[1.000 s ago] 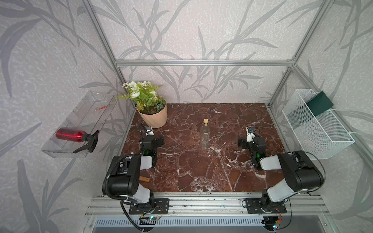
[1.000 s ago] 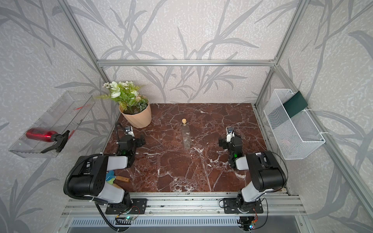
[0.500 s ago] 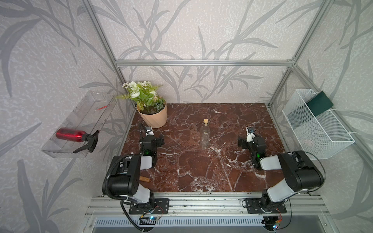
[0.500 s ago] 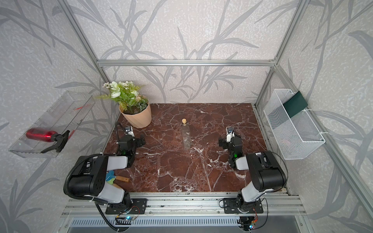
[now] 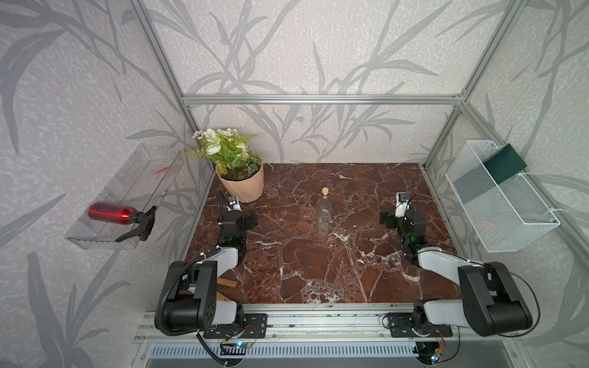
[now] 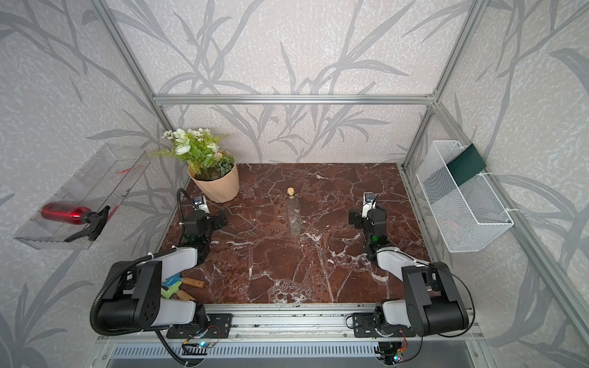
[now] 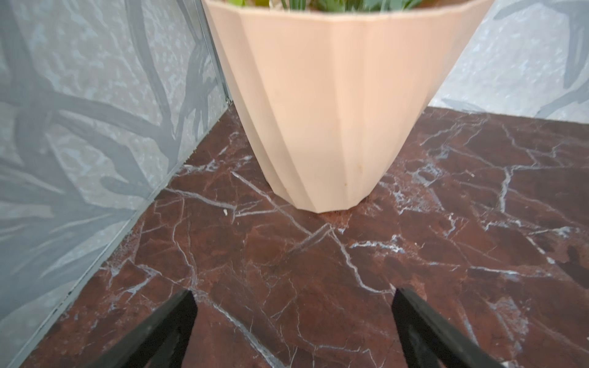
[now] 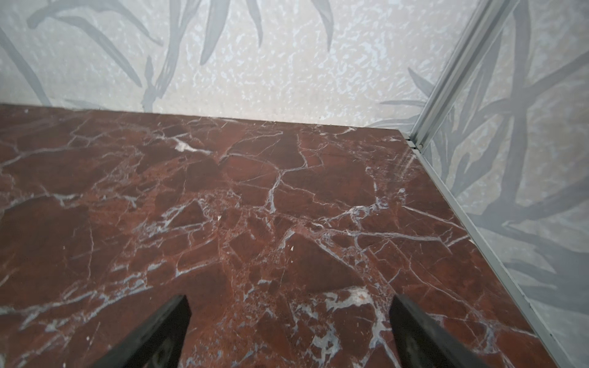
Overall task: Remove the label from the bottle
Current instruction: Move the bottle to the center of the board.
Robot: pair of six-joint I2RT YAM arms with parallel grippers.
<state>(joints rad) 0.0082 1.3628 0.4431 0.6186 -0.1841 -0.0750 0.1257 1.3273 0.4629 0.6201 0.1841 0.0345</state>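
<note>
Clear bottle (image 5: 324, 216) – one. Flowerpot (image 5: 243, 189) one, spray bottle (image 5: 110, 212) one, wire basket (image 5: 510, 223) one, tray (image 5: 95, 239) one, wooden handles (image 6: 193, 282) two.

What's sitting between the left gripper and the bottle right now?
Nothing. In both top views, only bare marble tabletop lies between the open left gripper and the upright bottle.

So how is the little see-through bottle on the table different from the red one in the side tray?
The clear bottle stands upright on the marble table; the red spray bottle lies on its side in a wall tray. The clear bottle is see-through, the red spray bottle shiny and opaque. The clear bottle has a tan cork, the red spray bottle a black trigger. Both narrow toward the top.
</note>
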